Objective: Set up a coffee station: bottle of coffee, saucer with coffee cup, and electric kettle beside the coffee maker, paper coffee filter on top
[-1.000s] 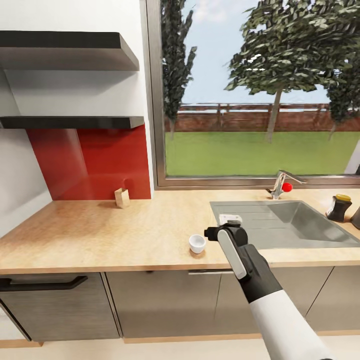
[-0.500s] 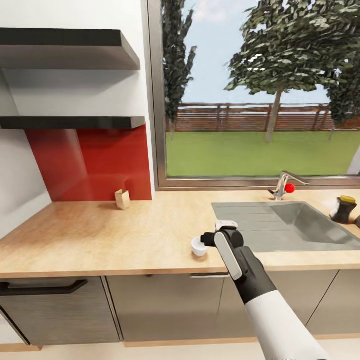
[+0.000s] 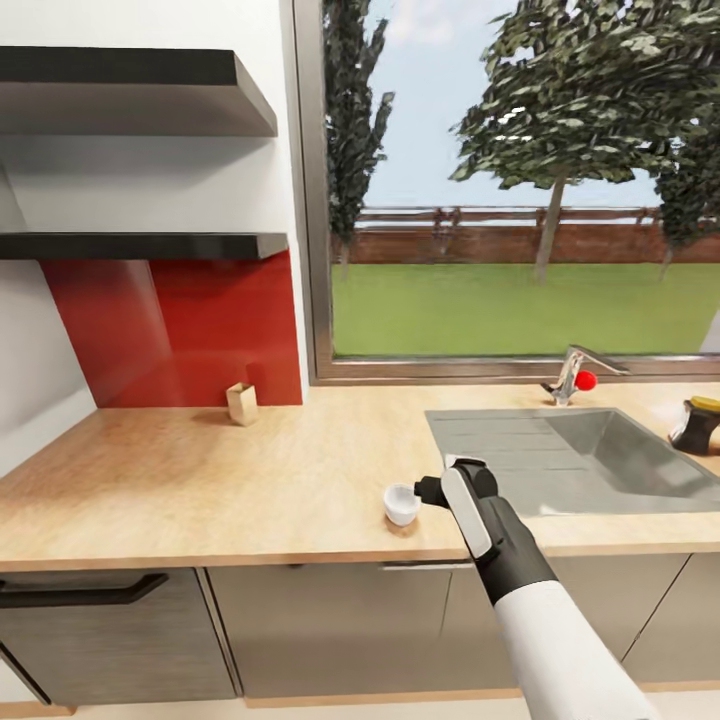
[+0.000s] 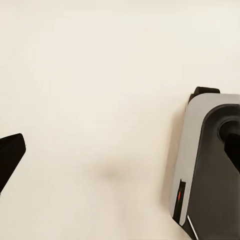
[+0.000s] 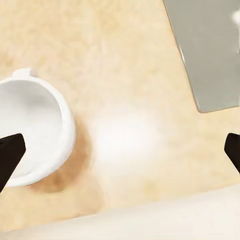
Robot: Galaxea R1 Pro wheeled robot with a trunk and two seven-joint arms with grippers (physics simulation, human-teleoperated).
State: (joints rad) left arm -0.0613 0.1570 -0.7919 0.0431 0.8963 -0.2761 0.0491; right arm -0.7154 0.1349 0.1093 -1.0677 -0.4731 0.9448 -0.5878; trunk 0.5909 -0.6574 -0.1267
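Head view shows the right claw (image 3: 432, 491) hanging with its fingers spread wide just right of the coffee cup (image 3: 401, 504), which stands near the worktop's (image 3: 200, 480) front edge left of the sink (image 3: 560, 460), seemingly lined up to grasp it.

No legible txt or labels anywhere.

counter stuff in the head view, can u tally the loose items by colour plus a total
white: 1, the coffee cup
tan: 1, a small box-like object by the red backsplash
dark with a yellow cap: 1, the bottle of coffee beyond the sink
total: 3
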